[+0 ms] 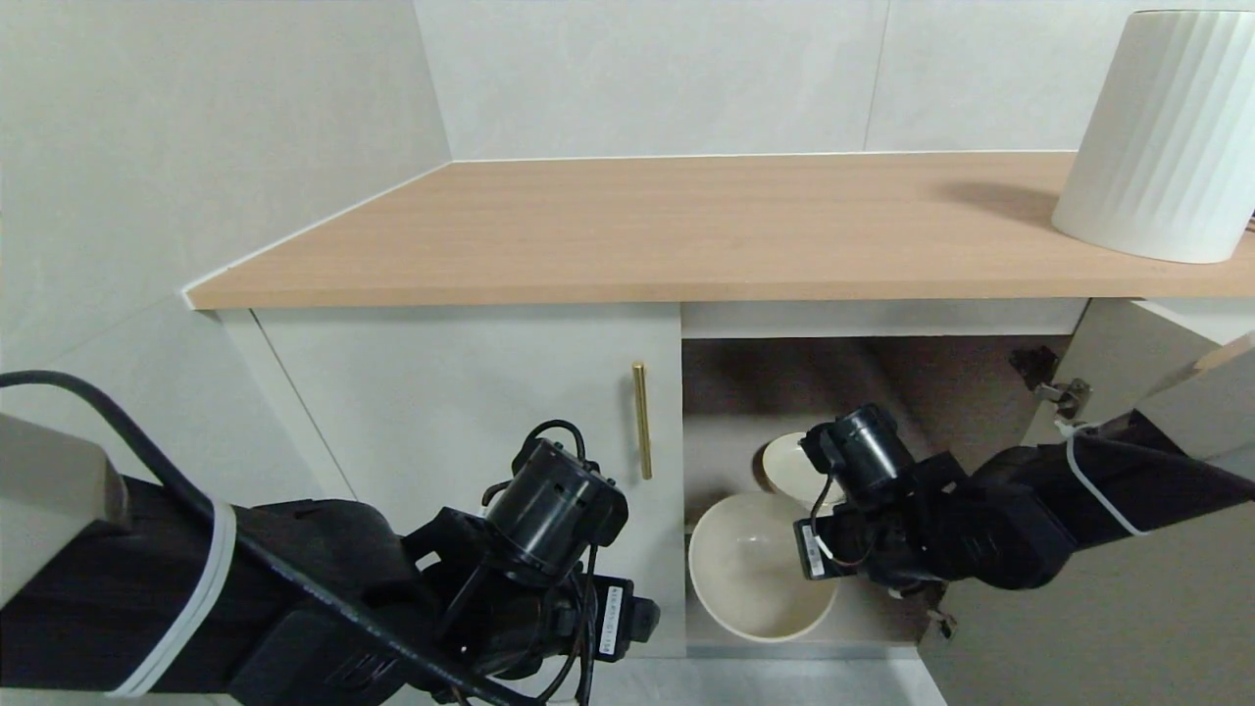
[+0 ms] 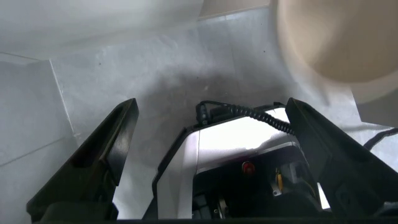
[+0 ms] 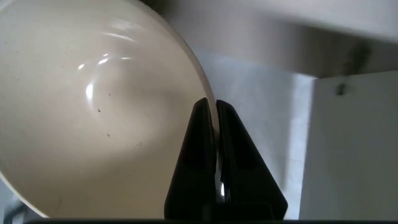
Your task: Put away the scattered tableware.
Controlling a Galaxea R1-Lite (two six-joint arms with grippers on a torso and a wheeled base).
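The left claw (image 2: 211, 112) hangs with fingers spread and nothing between them, left of the open white cupboard (image 1: 882, 382), probably to leave its mouth free. At that mouth is a cream round ceramic bowl (image 1: 750, 574), opening up. The right claw (image 3: 216, 109) pinches its rim, a grip that suits sliding it in before the small white dish (image 1: 787, 469) deeper inside.

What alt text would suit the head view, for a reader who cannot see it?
The right end effector, shut on the rim of a cream bowl, holds it at the open cabinet, where a smaller dish sits farther in. The left door is closed, and a white ribbed container stands on the wooden countertop.
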